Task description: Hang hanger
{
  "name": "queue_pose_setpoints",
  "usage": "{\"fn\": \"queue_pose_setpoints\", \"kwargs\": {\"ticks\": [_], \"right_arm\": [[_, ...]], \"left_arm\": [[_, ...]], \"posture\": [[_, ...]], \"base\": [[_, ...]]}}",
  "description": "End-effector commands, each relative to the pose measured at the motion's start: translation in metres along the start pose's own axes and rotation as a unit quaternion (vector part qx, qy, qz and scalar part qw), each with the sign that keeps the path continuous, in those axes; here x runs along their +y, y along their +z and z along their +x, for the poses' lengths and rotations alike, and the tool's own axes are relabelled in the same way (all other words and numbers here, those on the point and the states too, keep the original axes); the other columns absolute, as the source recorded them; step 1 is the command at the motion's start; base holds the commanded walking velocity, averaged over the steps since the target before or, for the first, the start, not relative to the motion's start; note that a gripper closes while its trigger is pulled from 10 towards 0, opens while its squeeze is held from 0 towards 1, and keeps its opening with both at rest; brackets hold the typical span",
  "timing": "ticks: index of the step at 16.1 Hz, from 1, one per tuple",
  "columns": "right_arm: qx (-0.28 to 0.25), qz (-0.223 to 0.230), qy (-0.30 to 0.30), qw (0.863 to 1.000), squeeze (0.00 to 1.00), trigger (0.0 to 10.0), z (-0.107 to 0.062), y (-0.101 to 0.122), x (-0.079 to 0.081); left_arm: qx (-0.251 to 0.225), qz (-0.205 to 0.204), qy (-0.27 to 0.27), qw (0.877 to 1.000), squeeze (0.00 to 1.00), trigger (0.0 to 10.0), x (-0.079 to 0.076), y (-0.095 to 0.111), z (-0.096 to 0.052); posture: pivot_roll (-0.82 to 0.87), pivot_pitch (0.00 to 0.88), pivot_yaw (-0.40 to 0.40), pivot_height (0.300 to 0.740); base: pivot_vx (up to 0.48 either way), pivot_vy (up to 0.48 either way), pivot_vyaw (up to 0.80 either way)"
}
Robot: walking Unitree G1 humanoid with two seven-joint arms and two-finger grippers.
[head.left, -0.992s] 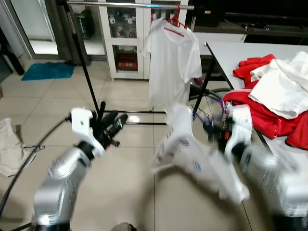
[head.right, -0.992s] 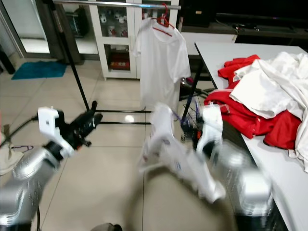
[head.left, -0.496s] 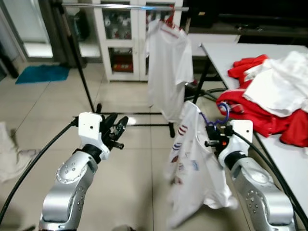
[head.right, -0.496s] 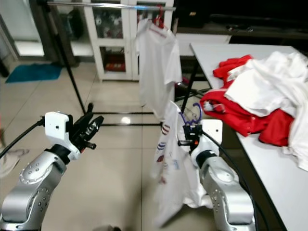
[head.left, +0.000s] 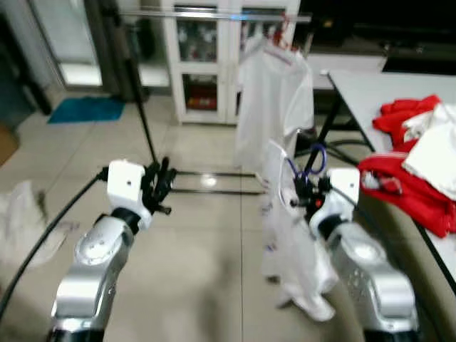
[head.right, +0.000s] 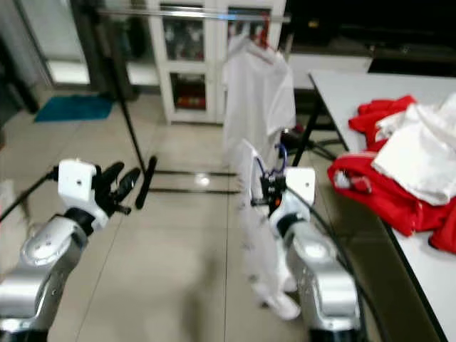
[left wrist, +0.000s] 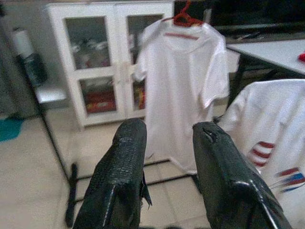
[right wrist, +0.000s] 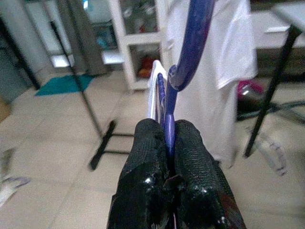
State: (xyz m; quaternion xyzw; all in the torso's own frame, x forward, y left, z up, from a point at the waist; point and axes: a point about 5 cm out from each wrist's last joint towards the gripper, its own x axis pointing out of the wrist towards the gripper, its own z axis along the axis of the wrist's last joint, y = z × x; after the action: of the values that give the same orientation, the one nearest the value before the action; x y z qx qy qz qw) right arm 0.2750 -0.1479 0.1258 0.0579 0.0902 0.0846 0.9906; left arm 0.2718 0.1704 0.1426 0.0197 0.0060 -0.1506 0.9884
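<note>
The right tool [right wrist: 167, 143] is clamped on the stem of a blue plastic hanger [right wrist: 190, 45], its two black fingers pressed together against the thin shaft just below the curved hook. That hanger carries a white T-shirt with small red and blue printed marks [head.left: 288, 235], which droops from the raised right arm toward the pale tiled floor [head.left: 206, 271], between the robot's two silver arms and a little nearer the right one.

The left tool [left wrist: 164, 157] is held up at about the same height with its fingers apart and nothing between them (the wrist view shows a plain gap).

Ahead stands a black clothes rack with a silver top rail [head.left: 214, 14]; a plain white T-shirt on a red hanger [head.left: 274, 107] hangs from the rail's right part. The blue hanger's hook sits below the rail and in front of that hung shirt, apart from the rail.

Behind the rack is a white cabinet with glass doors [head.right: 192, 64]. On the robot's right a white bench [head.right: 370, 89] holds a heap of red and white garments [head.right: 406, 157]. A teal mat [head.left: 85, 109] lies on the floor far left.
</note>
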Motion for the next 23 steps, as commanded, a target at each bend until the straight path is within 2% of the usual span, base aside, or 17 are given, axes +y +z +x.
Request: {"fn": "queue_pose_setpoints", "kwargs": {"ticks": [1, 5, 7, 13, 16, 19, 23], "right_arm": [[0.003, 0.000, -0.006, 1.000, 0.00, 10.0, 0.001, 0.001, -0.006], [-0.021, -0.003, 0.000, 1.000, 0.00, 10.0, 0.003, 0.004, -0.003], [-0.011, -0.047, -0.038, 0.998, 0.00, 10.0, 0.007, 0.005, -0.011], [-0.029, -0.059, -0.019, 0.998, 0.00, 10.0, 0.009, 0.012, -0.014], [-0.022, -0.067, -0.021, 0.997, 0.00, 10.0, 0.009, 0.006, -0.013], [-0.019, -0.079, -0.055, 0.995, 0.00, 10.0, 0.009, 0.006, -0.020], [-0.033, -0.078, -0.044, 0.995, 0.00, 10.0, 0.005, 0.007, -0.017]], "left_arm": [[-0.008, 0.004, -0.012, 1.000, 0.00, 10.0, -0.009, 0.005, 0.003], [-0.006, 0.006, -0.011, 1.000, 0.00, 10.0, -0.008, 0.004, 0.004], [-0.001, 0.003, -0.009, 1.000, 0.00, 10.0, -0.006, -0.001, 0.007], [-0.007, -0.012, -0.007, 1.000, 0.00, 10.0, -0.018, -0.003, 0.008], [-0.007, -0.010, -0.006, 1.000, 0.00, 10.0, -0.017, -0.005, 0.010], [-0.013, 0.000, -0.007, 1.000, 0.00, 10.0, -0.015, -0.001, 0.012], [-0.009, -0.002, -0.024, 1.000, 0.00, 10.0, -0.022, -0.003, 0.009]], "posture": [[0.09, 0.000, 0.025, 0.740], [0.10, 0.000, 0.015, 0.740], [0.08, 0.000, -0.001, 0.740], [0.08, 0.000, -0.039, 0.740], [0.07, 0.000, -0.041, 0.740], [0.07, 0.000, -0.040, 0.740], [0.07, 0.000, -0.021, 0.740]], "base": [[0.480, 0.000, 0.00], [0.480, 0.000, 0.00], [0.480, 0.000, 0.00], [0.480, 0.000, 0.00], [0.480, 0.000, 0.00], [0.480, 0.000, 0.00], [0.480, 0.000, 0.00]]}}
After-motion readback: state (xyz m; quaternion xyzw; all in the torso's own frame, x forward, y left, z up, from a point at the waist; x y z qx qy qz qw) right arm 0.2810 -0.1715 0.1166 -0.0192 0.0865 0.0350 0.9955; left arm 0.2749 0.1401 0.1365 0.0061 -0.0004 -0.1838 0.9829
